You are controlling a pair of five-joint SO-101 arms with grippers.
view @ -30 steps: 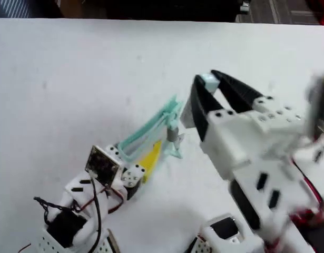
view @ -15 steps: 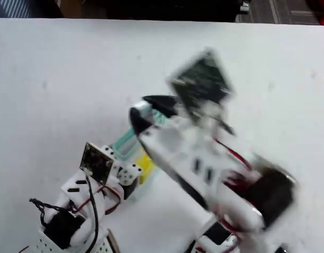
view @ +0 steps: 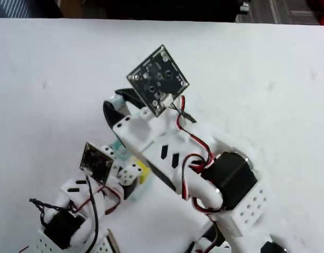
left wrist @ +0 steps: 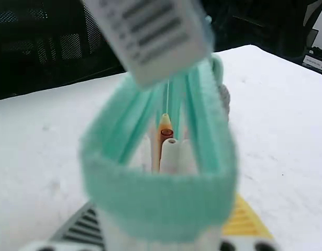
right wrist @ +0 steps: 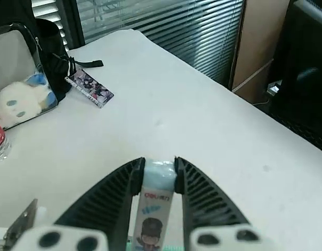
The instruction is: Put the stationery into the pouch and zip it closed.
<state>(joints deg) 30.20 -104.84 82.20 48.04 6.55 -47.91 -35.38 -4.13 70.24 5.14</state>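
The right gripper [right wrist: 159,166] has swung in from the right side of the worktop [view: 56,68] and is now hanging over the pouch [left wrist: 161,201], clamped on a pale blue stationery piece [right wrist: 153,209]. I judge the drop is coming near; the zip is not yet closed. The left gripper [view: 133,168] is lying low on the worktop, squeezing the pouch's end and presenting its open mouth, with pens [left wrist: 166,146] already standing inside.
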